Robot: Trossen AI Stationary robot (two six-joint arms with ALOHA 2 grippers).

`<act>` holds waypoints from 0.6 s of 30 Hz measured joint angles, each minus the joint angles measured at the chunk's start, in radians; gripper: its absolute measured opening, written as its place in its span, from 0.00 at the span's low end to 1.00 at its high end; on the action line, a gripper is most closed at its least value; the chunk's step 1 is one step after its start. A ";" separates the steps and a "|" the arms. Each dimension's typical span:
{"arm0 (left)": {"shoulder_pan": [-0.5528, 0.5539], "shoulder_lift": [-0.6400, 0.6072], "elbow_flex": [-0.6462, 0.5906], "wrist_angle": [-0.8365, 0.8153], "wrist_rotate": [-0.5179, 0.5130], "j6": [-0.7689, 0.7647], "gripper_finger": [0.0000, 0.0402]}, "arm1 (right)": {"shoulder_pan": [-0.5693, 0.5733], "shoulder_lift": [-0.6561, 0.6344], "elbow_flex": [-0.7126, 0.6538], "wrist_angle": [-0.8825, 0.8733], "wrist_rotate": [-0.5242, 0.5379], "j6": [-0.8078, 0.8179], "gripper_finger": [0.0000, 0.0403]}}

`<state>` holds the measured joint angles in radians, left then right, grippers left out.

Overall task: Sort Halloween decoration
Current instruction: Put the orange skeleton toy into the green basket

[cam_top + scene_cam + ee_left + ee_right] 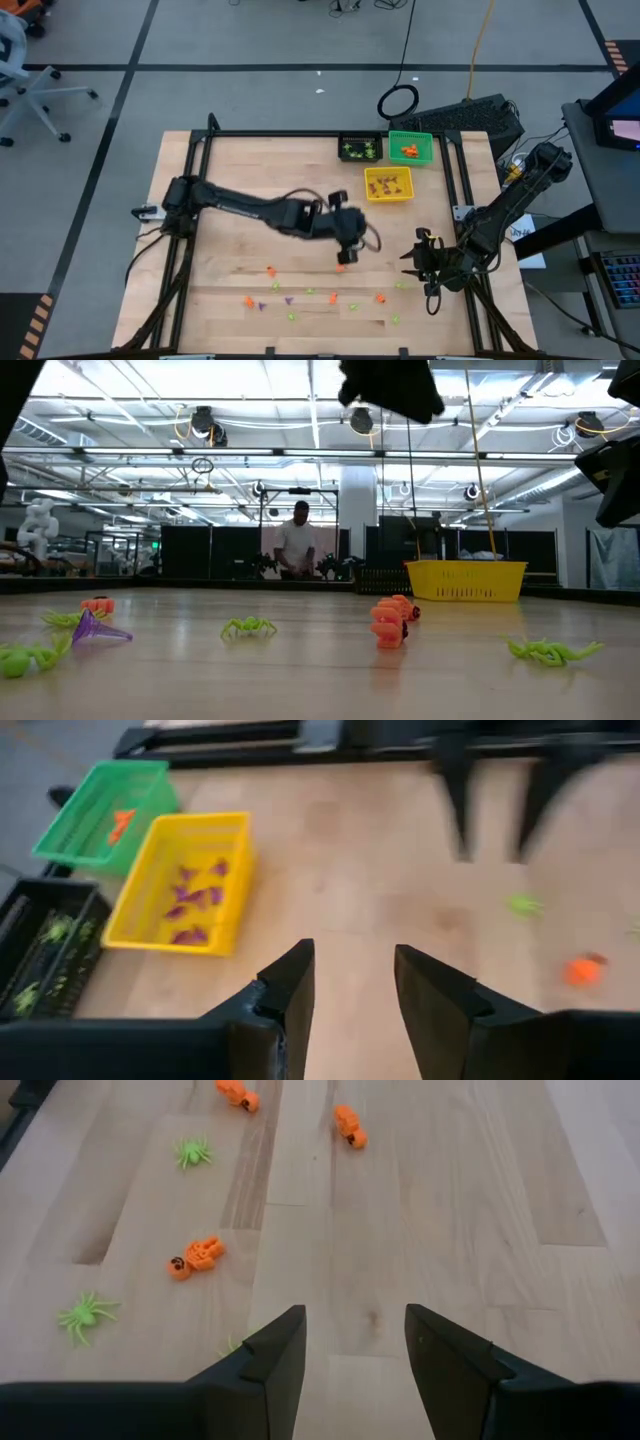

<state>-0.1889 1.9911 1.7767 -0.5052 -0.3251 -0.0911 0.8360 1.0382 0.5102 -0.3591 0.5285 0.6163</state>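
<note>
step: left gripper (pixel 344 252) swings fast over bare bench; judged on its way to a pick or off a fresh drop, cannot tell which
do it well: if picking, centre the jaws over one piece, come straight down, close only once both tips flank it; green bin (pixel 410 148) at 1 o'clock takes orange
left jaws: part open, nothing between them in the wrist view
left arm pose: reaches from 9 o'clock across the bench (pixel 230 200), elbow low, wrist tipped toward the bins
right gripper (pixel 420 262): waits at 4 o'clock, jaws apart, empty
right arm pose: folded in from the 3 o'clock edge, pointing at the scatter
decoration: orange, purple, green bits strewn along 6 o'clock; sorted ones in black bin (pixel 360 148), green bin, yellow bin (pixel 389 186)
background: person (pixel 297 540) far behind bench
</note>
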 joint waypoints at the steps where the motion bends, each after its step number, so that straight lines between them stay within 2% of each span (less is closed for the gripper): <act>1: -0.022 -0.005 0.000 -0.011 -0.001 -0.003 0.33 | 0.000 0.000 0.000 0.002 0.000 0.000 0.39; 8: -0.157 -0.011 0.000 -0.140 -0.044 -0.056 0.31 | 0.000 0.000 0.000 0.041 0.000 -0.019 0.39; 18: -0.275 -0.012 -0.097 -0.087 -0.165 -0.112 0.30 | -0.001 0.000 0.000 0.048 0.001 -0.034 0.39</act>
<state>-0.4640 1.9793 1.6797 -0.5924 -0.4906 -0.2031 0.8349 1.0382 0.5106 -0.3107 0.5292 0.5827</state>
